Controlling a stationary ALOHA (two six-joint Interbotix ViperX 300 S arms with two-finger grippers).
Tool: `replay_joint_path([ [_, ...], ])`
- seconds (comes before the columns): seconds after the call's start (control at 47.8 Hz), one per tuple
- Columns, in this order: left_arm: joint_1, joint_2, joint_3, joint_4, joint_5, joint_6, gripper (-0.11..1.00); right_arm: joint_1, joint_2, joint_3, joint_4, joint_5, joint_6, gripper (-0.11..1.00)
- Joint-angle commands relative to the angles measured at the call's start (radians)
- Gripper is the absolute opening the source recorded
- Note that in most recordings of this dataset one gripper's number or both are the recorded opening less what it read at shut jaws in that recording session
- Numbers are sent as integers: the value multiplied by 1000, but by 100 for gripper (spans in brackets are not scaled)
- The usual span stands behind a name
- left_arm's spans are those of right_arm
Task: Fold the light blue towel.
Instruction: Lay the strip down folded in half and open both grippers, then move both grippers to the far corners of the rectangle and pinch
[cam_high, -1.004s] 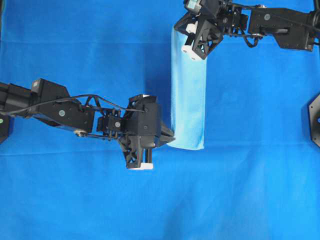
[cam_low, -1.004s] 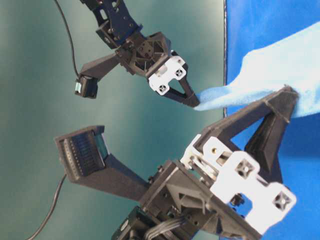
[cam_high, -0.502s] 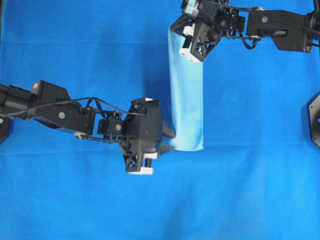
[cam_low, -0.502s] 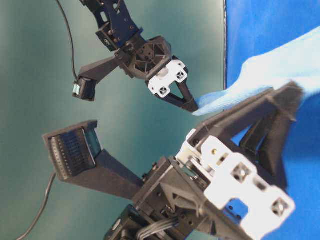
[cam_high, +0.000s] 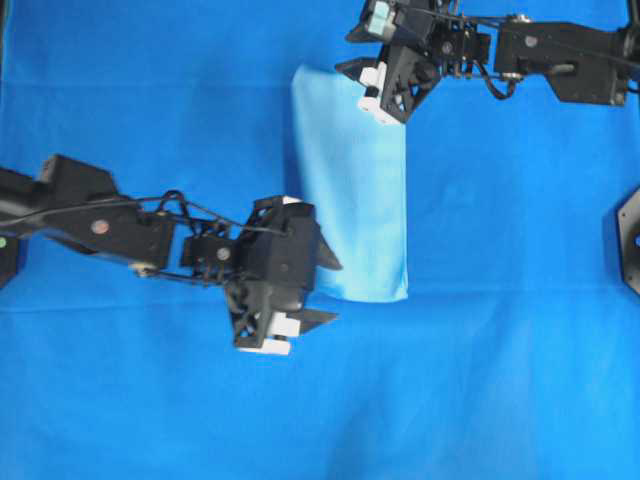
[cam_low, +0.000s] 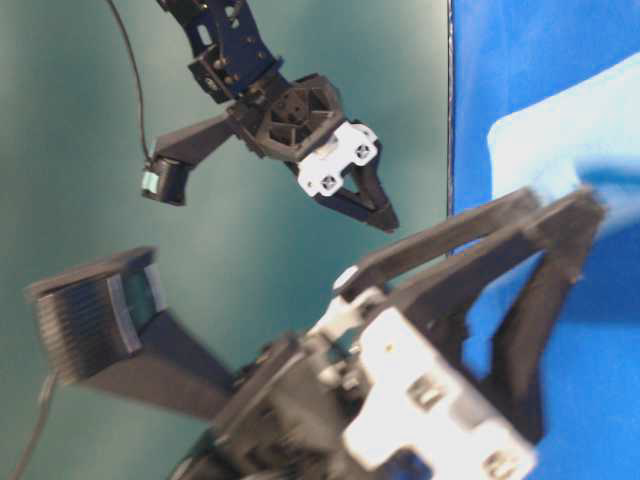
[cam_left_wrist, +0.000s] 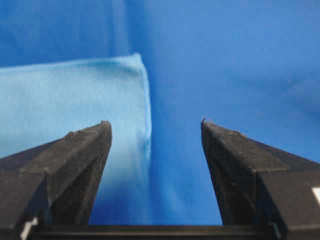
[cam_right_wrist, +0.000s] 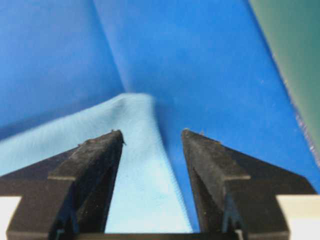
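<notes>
Now both end effectors (cam_left_wrist: 156, 125) (cam_right_wrist: 151, 132) gape empty above the light blue towel (cam_high: 355, 210).

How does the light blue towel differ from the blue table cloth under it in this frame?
The light blue towel is pale sky blue; the table cloth is deep royal blue. The towel is a small, narrow folded patch, while the table cloth fills nearly the whole overhead view. The towel lies on top with a stitched edge showing; the table cloth is spread flat beneath, faintly creased. Both are plain fabric, and neither is gripped now.
</notes>
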Motion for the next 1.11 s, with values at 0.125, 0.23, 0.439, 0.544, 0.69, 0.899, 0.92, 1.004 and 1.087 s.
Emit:
replay_joint_path([
  [0.125,6,-178,54,2,69,0,67,15,-140,25,-3,9,2,55],
  [0.23,31,-241,101,2,64,0,67,31,-209,69,-3,12,3,55],
  [0.439,115,-379,232,2,9,-3,67,64,-373,219,14,-8,31,55],
  [0.544,149,-453,310,2,-58,-6,67,87,-456,295,37,-9,54,55],
  [0.69,181,-554,400,2,-117,0,67,123,-555,383,48,-12,91,55],
  [0.899,224,-664,506,0,-164,-6,67,130,-635,492,61,-64,161,55],
  [0.92,225,-670,514,2,-170,-9,67,130,-637,497,61,-71,164,55],
  [1.004,232,-687,526,2,-175,-14,67,130,-638,505,61,-77,169,55],
  [1.087,232,-687,526,2,-175,-14,67,130,-637,503,61,-80,169,55],
])
